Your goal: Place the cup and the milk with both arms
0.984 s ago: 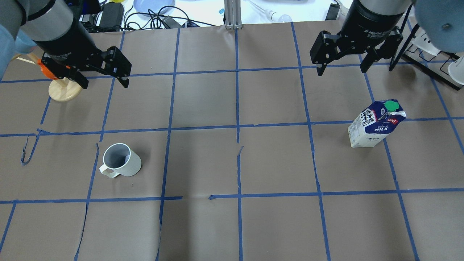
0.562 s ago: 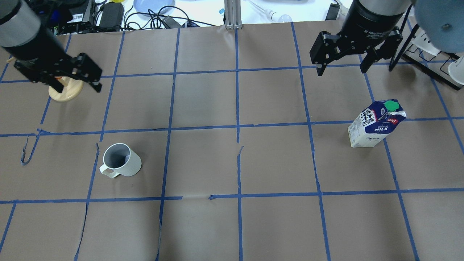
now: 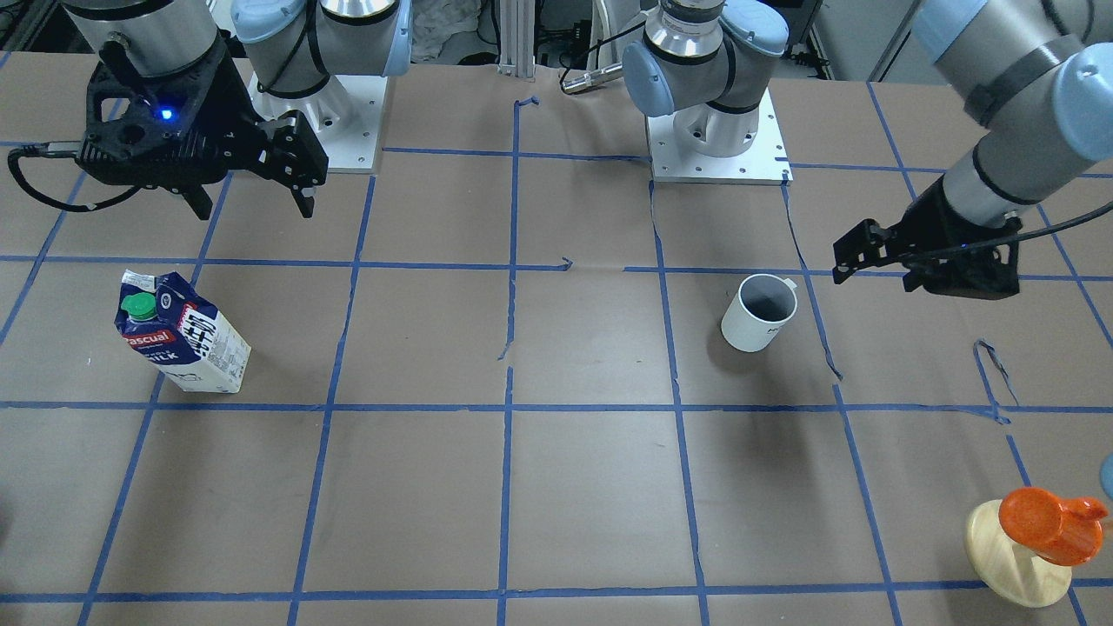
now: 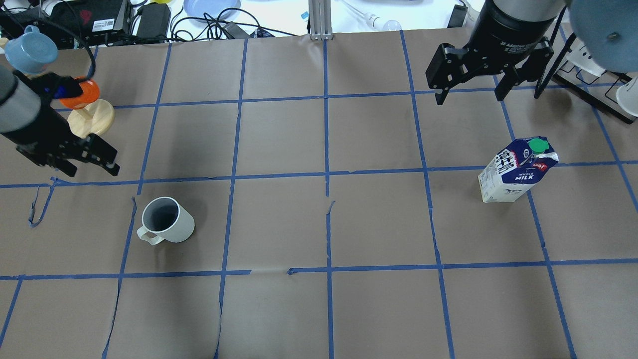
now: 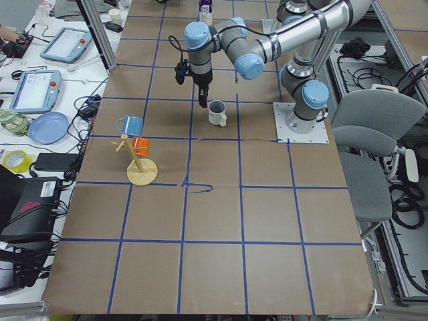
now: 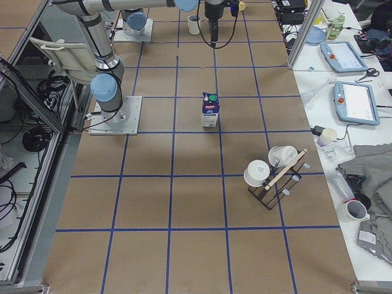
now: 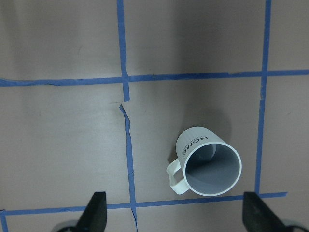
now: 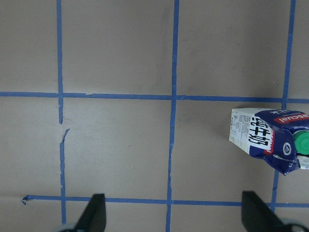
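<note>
The white cup [image 4: 167,220] stands upright on the brown paper at the left, handle toward the near left; it also shows in the front view [image 3: 758,313]. My left gripper [image 4: 89,167] is open and empty, hovering up and to the left of the cup. In the left wrist view the cup [image 7: 207,162] lies below, between the open fingers [image 7: 96,212]. The milk [image 4: 518,170] stands upright at the right, green cap on top. My right gripper [image 4: 470,97] is open and empty, above the table beyond the milk. The milk shows at the right edge of the right wrist view [image 8: 268,137].
An orange cup [image 4: 82,93] hangs on a pale wooden stand [image 4: 94,122] just beyond my left gripper, with a blue cup [image 4: 30,47] above it. Cables, boxes and a blue plate [image 4: 212,7] lie past the far edge. A mug rack [image 6: 272,174] stands at the right end.
My left arm has swung from the far left over the wooden stand toward the near side and now hovers beside the cup. The right arm, cup and milk have not moved.
</note>
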### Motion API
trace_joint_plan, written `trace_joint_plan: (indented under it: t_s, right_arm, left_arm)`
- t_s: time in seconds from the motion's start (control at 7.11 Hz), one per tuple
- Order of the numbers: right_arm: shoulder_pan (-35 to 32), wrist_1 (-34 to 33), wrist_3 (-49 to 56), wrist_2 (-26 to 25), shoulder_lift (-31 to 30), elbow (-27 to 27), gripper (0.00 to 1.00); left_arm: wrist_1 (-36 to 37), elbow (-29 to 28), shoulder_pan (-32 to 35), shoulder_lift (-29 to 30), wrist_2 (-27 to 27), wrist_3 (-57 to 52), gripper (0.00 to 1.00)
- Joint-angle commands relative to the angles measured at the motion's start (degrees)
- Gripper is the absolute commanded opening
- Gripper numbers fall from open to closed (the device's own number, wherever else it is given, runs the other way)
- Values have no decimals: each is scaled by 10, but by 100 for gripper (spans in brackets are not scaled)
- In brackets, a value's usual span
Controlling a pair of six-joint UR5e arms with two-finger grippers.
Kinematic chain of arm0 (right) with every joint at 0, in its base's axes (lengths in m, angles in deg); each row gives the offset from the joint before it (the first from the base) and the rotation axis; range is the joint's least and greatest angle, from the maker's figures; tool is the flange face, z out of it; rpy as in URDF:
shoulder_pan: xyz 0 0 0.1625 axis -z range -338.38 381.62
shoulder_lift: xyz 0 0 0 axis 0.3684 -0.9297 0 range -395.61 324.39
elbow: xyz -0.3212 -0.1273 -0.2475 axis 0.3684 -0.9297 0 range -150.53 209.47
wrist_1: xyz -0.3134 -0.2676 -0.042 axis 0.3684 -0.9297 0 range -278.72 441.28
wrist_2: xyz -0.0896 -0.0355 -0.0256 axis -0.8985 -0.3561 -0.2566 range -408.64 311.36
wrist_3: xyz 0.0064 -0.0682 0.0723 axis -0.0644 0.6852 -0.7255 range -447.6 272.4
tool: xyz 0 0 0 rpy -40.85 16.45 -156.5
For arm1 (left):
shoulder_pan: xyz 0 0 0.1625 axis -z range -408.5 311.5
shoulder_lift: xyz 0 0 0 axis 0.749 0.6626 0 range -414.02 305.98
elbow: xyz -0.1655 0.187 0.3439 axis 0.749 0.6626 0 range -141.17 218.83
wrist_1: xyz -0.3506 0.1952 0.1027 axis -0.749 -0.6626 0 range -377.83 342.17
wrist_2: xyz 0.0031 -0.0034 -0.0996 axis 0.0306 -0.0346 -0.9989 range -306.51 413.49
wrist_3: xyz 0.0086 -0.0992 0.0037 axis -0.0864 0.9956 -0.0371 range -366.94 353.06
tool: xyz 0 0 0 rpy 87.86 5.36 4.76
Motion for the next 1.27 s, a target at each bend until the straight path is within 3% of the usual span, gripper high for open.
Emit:
trace_joint_plan:
  t_s: [0.0, 0.28, 0.56, 0.7, 0.84, 0.98, 1.12]
  right_arm:
    - [7, -5, 5, 1, 2, 2, 100]
    - [66, -1, 27, -1, 19, -6, 100]
    - [141, -8, 168, 6, 51, 3, 100]
    - [149, -32, 176, -1, 79, 9, 100]
    - [154, -74, 178, -9, 109, 27, 100]
    - [166, -135, 178, -42, 138, 51, 100]
    - [167, -148, 178, -44, 142, 71, 100]
  left_arm:
    - [95, 97, 3, 9, -2, -4, 100]
    - [94, 109, 5, 13, -3, 0, 99]
    - [93, 110, 5, 25, -10, -3, 94]
    - [92, 110, 5, 26, -12, -4, 74]
    - [89, 121, 5, 38, -30, -1, 23]
    - [97, 129, 6, 41, -37, 2, 15]
    - [96, 128, 7, 40, -37, 6, 0]
